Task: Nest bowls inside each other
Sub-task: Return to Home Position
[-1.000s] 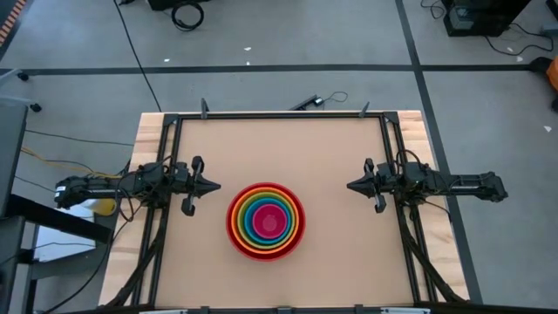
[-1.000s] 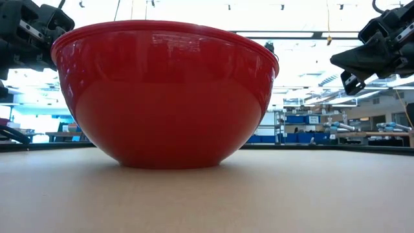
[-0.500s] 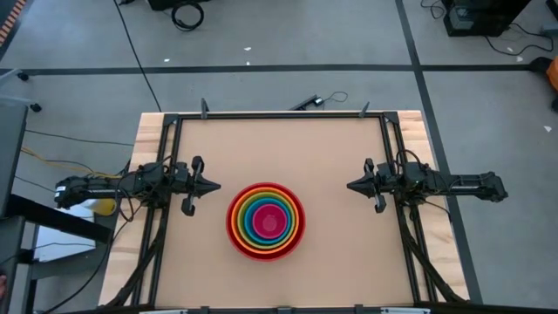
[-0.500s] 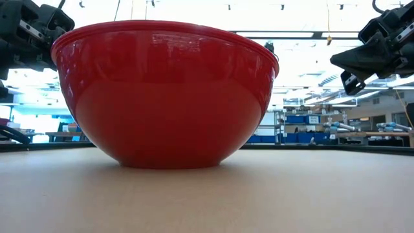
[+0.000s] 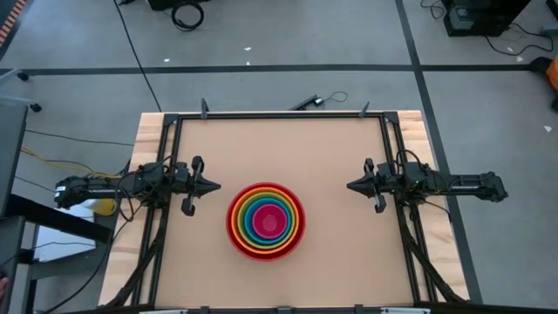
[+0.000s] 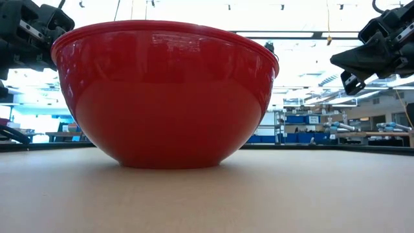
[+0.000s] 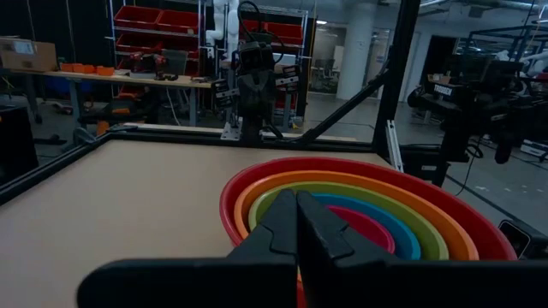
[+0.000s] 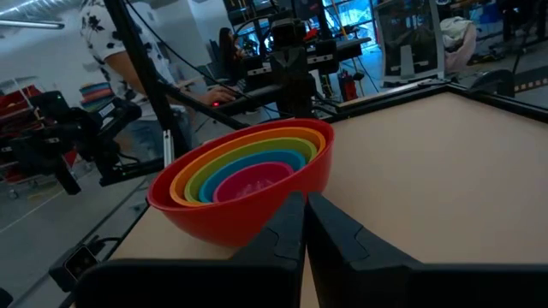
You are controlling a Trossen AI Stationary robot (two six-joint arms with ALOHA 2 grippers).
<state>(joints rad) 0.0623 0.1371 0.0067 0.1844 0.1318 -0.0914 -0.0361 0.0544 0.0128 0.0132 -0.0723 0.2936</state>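
The bowls [image 5: 266, 220] stand as one nested stack near the table's middle, toward its near edge: red outermost, then orange, lime green and blue, with magenta pink innermost. The red bowl [image 6: 165, 97] rests on its base on the tabletop. The stack also shows in the left wrist view [image 7: 360, 214] and the right wrist view [image 8: 248, 175]. My left gripper [image 5: 216, 185] is shut, level, just left of the stack. My right gripper [image 5: 350, 185] is shut, level, farther off at the stack's right. Neither touches a bowl.
A black frame rail [image 5: 279, 115] runs along the table's far edge, with side rails at left and right. Bare tabletop [image 5: 296, 148] lies between the stack and the far rail. A person in a patterned shirt [image 8: 116, 43] stands beyond the table.
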